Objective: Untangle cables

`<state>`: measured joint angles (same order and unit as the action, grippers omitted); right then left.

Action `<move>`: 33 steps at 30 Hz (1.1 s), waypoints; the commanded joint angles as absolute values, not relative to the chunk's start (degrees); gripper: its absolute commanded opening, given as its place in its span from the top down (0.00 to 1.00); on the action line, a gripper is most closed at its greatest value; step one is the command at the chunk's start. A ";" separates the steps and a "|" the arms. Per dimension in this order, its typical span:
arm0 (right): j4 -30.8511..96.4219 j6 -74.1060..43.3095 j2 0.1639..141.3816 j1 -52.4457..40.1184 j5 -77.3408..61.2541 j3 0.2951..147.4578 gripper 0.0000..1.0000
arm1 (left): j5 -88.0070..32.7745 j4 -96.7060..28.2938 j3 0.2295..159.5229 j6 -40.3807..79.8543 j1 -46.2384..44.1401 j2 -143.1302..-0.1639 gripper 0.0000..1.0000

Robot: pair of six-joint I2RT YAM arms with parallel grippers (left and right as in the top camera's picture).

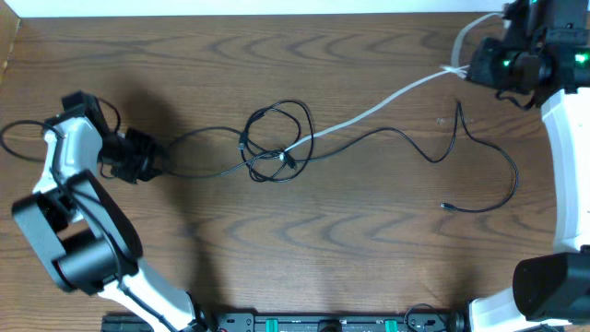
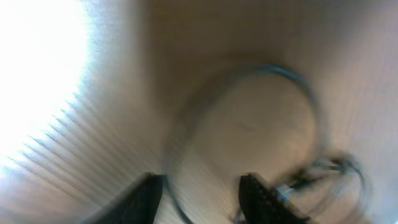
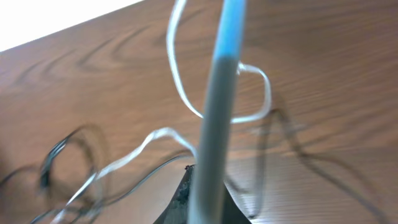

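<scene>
**Table [image 1: 304,258]:** wooden top, 2 arms at work, 1 on each side.

**Black cables [image 1: 243,139]:** coiled in loose overlapping loops left of centre. 2 strands lead left from the coil to the left gripper. Another runs right in waves, rises, then curves down to a small plug end [image 1: 445,207] lying free on the table.

**White cable [image 1: 383,104]:** runs from the coil, where it crosses the black loops, diagonally up to the far right corner. Beyond the right gripper it curls into a slack loop [image 3: 173,68].

**Left gripper [image 1: 159,159]:** low over the table at the left. The wrist view is heavily blurred, but the fingers [image 2: 140,199] stand apart with a clear gap between them. A black loop [image 2: 292,74] lies ahead of them, and a strand passes near the gap. Nothing is visibly pinched.

**Right gripper [image 1: 466,69]:** at the far right corner, jaws fully closed and clamped on the white cable. In the wrist view a blurred grey-blue strip rises from the closed fingertips [image 3: 202,186]; I cannot tell what it is.
</scene>
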<state>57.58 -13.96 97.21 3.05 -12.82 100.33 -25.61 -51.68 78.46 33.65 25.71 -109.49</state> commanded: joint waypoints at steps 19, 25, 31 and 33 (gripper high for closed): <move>38.46 -10.68 96.66 -9.67 -21.78 76.16 0.96 | -24.56 -57.06 80.36 30.44 -1.78 -101.45 0.26; 36.38 -10.61 96.68 -12.43 -20.86 73.89 0.91 | -21.37 -56.88 77.82 35.35 -4.14 -101.91 0.26; 29.52 -10.68 96.68 -13.74 -20.93 70.37 0.67 | -21.37 -56.18 75.81 37.65 -6.28 -101.93 0.26; 28.05 -10.68 96.68 -14.02 -20.93 69.54 0.57 | -21.34 -55.31 75.70 37.82 -7.40 -101.93 0.26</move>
<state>29.26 -11.25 97.23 -13.50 -21.04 70.87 -22.24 -55.99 76.14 36.23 -5.87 -101.21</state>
